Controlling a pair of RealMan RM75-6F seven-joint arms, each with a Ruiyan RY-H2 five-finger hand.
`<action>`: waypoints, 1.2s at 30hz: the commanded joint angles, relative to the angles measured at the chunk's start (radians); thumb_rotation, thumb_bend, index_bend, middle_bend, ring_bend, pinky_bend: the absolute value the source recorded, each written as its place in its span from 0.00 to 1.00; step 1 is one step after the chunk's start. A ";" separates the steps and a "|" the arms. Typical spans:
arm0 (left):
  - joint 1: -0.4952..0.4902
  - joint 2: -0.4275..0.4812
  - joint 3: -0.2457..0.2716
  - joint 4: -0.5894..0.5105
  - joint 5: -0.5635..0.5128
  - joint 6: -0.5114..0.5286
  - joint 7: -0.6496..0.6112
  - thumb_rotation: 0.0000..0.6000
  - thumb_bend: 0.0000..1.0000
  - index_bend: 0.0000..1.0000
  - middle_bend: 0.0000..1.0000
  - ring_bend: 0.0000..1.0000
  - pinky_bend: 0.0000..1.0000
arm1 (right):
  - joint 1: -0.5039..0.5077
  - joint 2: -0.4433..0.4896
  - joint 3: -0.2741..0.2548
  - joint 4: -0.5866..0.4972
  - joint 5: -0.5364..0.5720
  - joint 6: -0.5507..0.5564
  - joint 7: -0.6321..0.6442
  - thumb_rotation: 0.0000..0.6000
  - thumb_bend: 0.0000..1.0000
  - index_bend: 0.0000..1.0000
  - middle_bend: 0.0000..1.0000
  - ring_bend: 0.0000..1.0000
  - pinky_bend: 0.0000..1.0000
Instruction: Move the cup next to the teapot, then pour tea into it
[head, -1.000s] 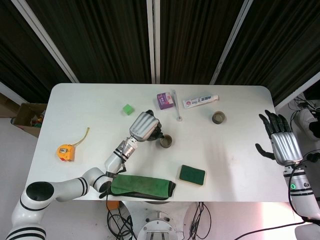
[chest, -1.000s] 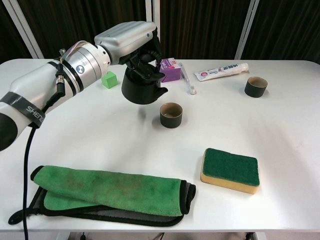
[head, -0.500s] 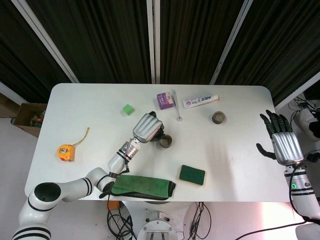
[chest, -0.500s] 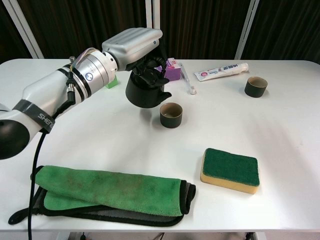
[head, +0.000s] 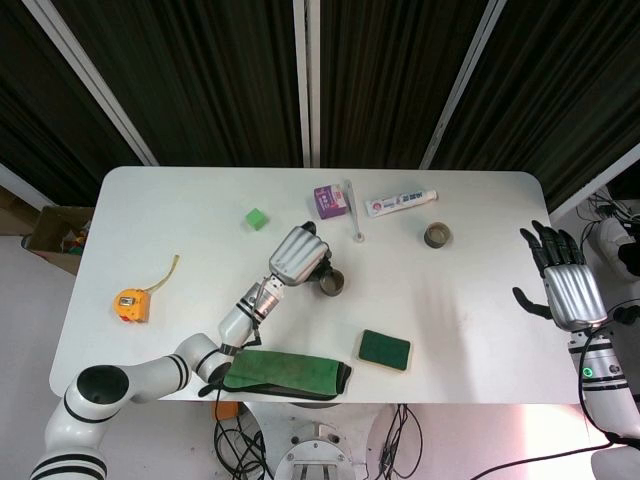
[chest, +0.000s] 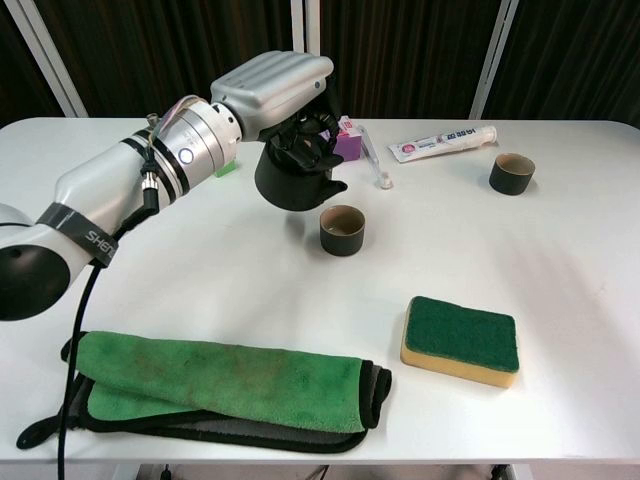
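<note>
My left hand (chest: 285, 85) (head: 297, 252) grips a black teapot (chest: 293, 177) from above and holds it off the table. The pot's spout points right, just above and left of a dark cup (chest: 342, 229) (head: 332, 284) standing upright on the white table (chest: 560, 260). No tea shows in the cup. A second dark cup (chest: 512, 173) (head: 437, 235) stands at the back right. My right hand (head: 563, 280) hovers off the table's right edge, fingers spread, holding nothing; the chest view does not show it.
A green sponge (chest: 461, 340) lies front right, a folded green cloth (chest: 220, 385) front left. Behind the teapot are a purple box (chest: 345, 138), a toothbrush (chest: 372, 158), a toothpaste tube (chest: 442, 144) and a green cube (head: 257, 218). A yellow tape measure (head: 133, 303) sits far left.
My left hand has carried the teapot rightward, closer to the near cup. The right hand has stayed put.
</note>
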 joint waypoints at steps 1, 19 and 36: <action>-0.001 -0.004 0.004 0.007 0.005 0.005 0.003 1.00 0.28 1.00 1.00 0.98 0.42 | 0.000 0.000 0.000 0.000 0.000 0.000 0.000 1.00 0.25 0.00 0.00 0.00 0.00; -0.007 -0.023 0.028 0.062 0.049 0.046 0.020 1.00 0.28 1.00 1.00 0.98 0.42 | 0.002 -0.003 -0.002 0.001 0.000 -0.007 -0.003 1.00 0.25 0.00 0.00 0.00 0.00; -0.009 -0.031 0.032 0.083 0.068 0.077 0.036 1.00 0.29 1.00 1.00 0.98 0.42 | 0.004 -0.002 -0.001 -0.003 -0.001 -0.009 -0.008 1.00 0.25 0.00 0.00 0.00 0.00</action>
